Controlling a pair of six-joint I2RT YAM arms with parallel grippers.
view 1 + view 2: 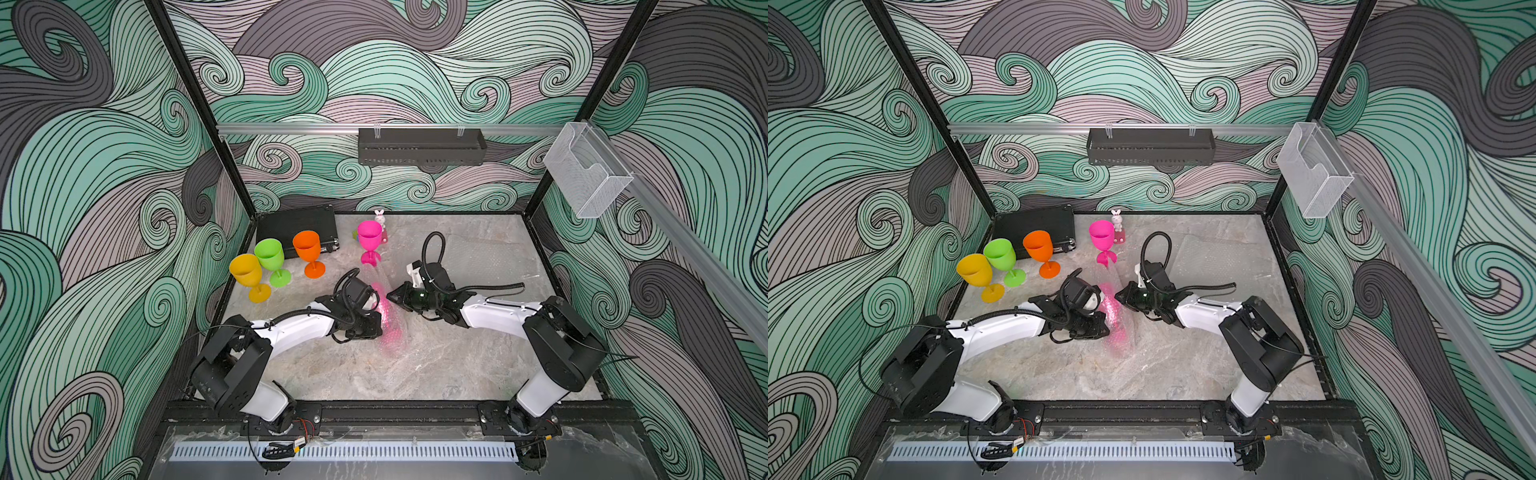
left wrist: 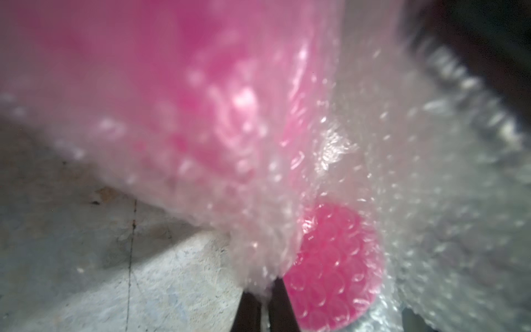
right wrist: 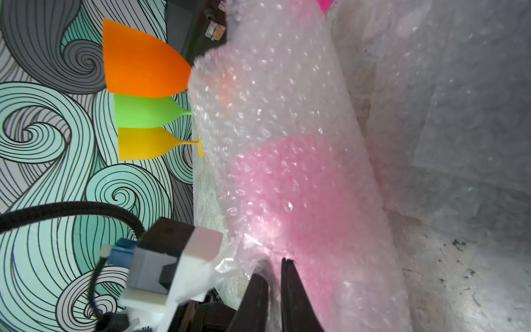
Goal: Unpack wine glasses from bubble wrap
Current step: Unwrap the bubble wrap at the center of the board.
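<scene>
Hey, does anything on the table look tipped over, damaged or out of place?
One pink goblet lies on its side, rolled in bubble wrap that the left gripper and right gripper pinch. The yellow goblet, green goblet, orange goblet and other pink goblet stand upright. No damage shows.

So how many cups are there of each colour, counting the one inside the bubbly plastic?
yellow glass: 1
green glass: 1
orange glass: 1
Pink: 2, the standing pink glass and the wrapped pink glass inside the bubble wrap
Total: 5
</scene>
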